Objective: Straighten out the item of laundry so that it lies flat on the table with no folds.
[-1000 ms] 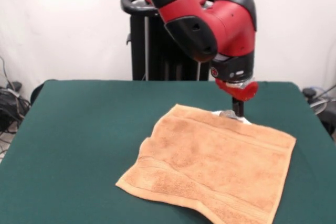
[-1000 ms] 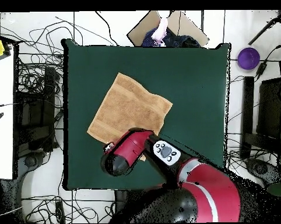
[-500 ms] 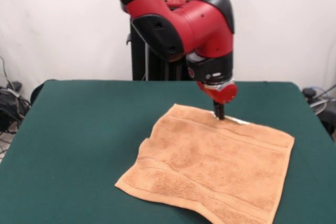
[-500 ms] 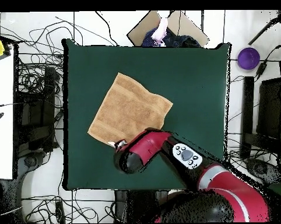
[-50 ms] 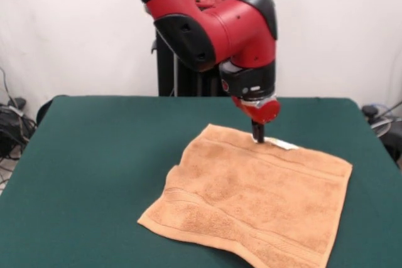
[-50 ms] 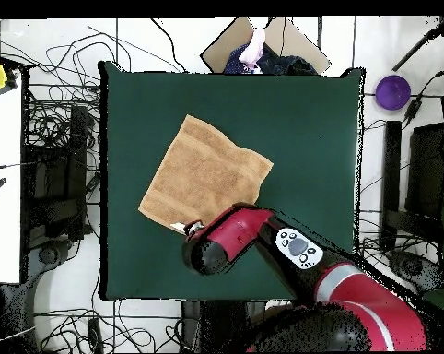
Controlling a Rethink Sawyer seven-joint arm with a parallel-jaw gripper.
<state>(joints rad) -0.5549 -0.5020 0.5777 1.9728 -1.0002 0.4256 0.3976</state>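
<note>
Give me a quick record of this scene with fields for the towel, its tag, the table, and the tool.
towel: peach-orange towel, spread on the table, one corner on the picture's left in the front view looks folded or rumpled
tag: small white tag at the towel's far edge in the front view
table: dark green top, much wider than the towel
tool: tool down at the towel's far edge beside the tag; open or shut cannot be told
arm: red and black arm, coming down from above

Towel [image 5: 257, 202] lies on the table [image 5: 94, 155], right of centre in the front view; gripper [image 5: 257, 135] sits at its far edge, beside the tag [image 5: 282, 144].
</note>
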